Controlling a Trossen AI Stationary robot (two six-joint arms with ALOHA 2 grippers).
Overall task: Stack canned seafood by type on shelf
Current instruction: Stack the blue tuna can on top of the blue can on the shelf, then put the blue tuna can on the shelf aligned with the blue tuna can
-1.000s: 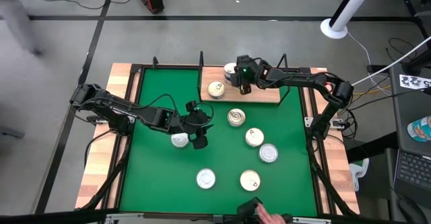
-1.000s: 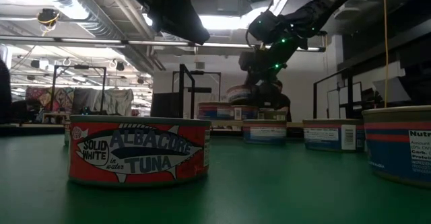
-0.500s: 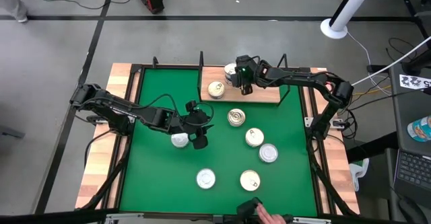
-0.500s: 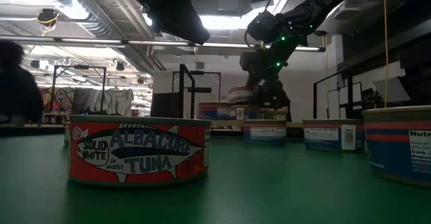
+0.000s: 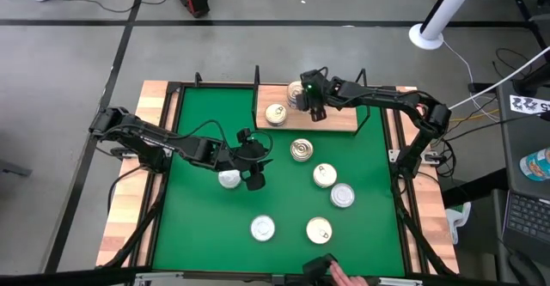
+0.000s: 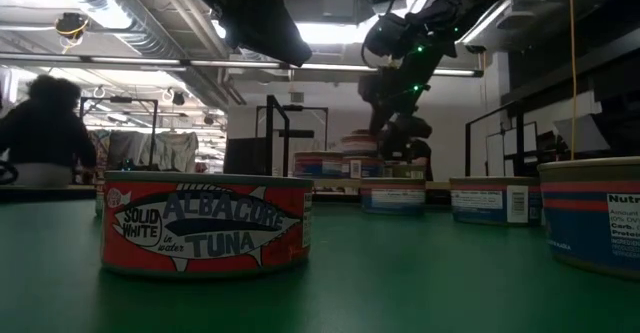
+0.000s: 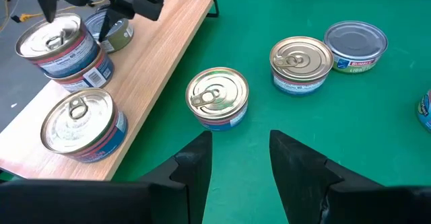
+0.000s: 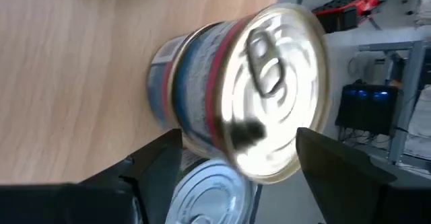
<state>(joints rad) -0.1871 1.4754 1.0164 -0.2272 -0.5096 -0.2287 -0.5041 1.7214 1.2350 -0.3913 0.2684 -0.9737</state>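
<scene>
Over the far end of the green table point(image 5: 206, 209), the right gripper point(image 5: 308, 100) hangs above the wooden shelf point(image 5: 339, 118), its two fingers spread wide and holding nothing. Directly beneath it, between the fingers in its wrist view, stands a stack of two tins point(image 8: 236, 96) with a pull-ring lid on top; from the left wrist camera the same stack point(image 7: 57, 52) shows clearly as one tin on another. A silver-topped tin point(image 7: 116, 30) lies on the board just beside the stack, under the right arm. A single pale-topped tin point(image 5: 276, 113) sits on the shelf a little to the gripper's side, toward the left arm.

The left gripper point(image 5: 252, 167) waits high over the middle of the table, fingers partly open and empty. A tin point(image 5: 229, 179) sits right beside it on its outer side, and another tin point(image 5: 302, 149) lies just ahead of its fingertips, between it and the shelf. Beyond that, well clear of both grippers, four more tins rest on the green surface: two point(image 5: 324, 175) point(image 5: 343, 195) toward the right arm's side, two point(image 5: 263, 228) point(image 5: 319, 229) nearer the front edge.
</scene>
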